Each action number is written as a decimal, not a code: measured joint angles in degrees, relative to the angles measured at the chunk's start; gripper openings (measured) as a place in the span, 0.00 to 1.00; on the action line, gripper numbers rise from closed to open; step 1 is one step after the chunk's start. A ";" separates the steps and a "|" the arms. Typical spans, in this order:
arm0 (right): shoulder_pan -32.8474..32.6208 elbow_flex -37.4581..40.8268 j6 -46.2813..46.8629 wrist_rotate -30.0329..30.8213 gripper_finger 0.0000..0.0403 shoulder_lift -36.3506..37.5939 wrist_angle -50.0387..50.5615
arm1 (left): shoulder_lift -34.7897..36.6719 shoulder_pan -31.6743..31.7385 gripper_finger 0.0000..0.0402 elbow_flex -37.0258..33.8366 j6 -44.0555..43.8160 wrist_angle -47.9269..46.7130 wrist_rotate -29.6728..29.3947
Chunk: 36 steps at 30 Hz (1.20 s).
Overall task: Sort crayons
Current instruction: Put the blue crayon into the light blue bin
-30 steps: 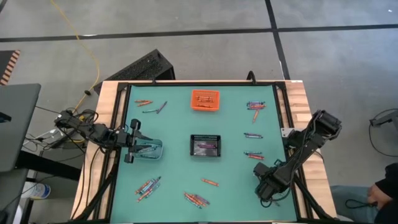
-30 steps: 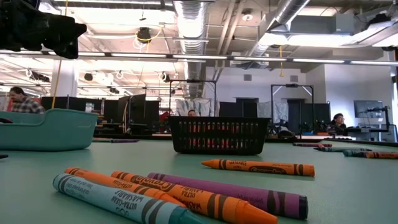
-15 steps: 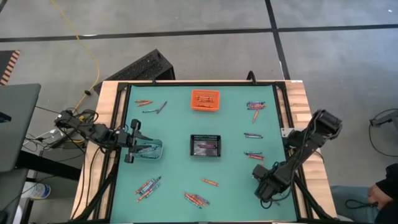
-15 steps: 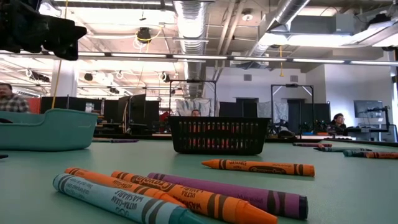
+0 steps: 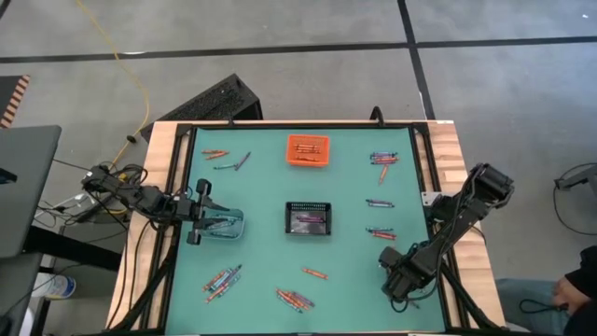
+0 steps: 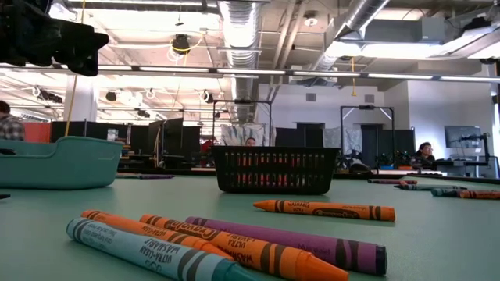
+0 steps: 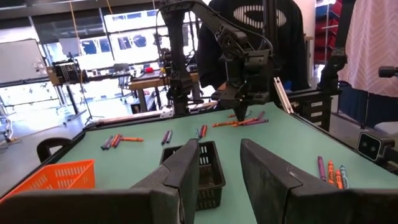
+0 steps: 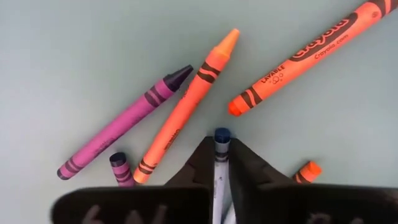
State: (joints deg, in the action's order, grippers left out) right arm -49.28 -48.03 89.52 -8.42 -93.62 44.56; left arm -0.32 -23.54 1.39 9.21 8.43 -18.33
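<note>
Crayons lie in small groups on the green mat (image 5: 261, 187), among them a near group (image 5: 295, 299) and a far-right group (image 5: 382, 159). At the near right my right gripper (image 5: 397, 276) points down, shut on a blue crayon (image 8: 221, 138). Around that crayon lie three orange crayons (image 8: 180, 134) and two purple ones (image 8: 124, 121). My left gripper (image 7: 219, 163) stands open at the table's left, over a teal bin (image 5: 224, 225); nothing is between its fingers. My right gripper pinches the blue crayon between its two fingers (image 8: 249, 163), coming from above and pointing down. The fingers close on the crayon's two long sides, just behind its blue tip (image 8: 222, 133), which pokes out past them. Whether the crayon is clear of the mat, I cannot tell.
An orange bin (image 5: 308, 149) holding crayons stands at the far middle, and a black mesh bin (image 5: 308, 217) at the centre. More crayons lie at the far left (image 5: 224, 157), near left (image 5: 222, 278) and right (image 5: 379, 203). A black frame edges the mat.
</note>
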 joint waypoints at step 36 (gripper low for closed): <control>26.90 -12.18 -78.89 21.31 0.02 4.17 -45.94 | 0.00 0.04 0.23 3.71 -12.15 -7.53 -21.23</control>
State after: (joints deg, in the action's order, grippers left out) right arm -22.38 -60.20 10.63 12.88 -89.45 -1.39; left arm -0.32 -23.51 5.09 -2.94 0.90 -39.55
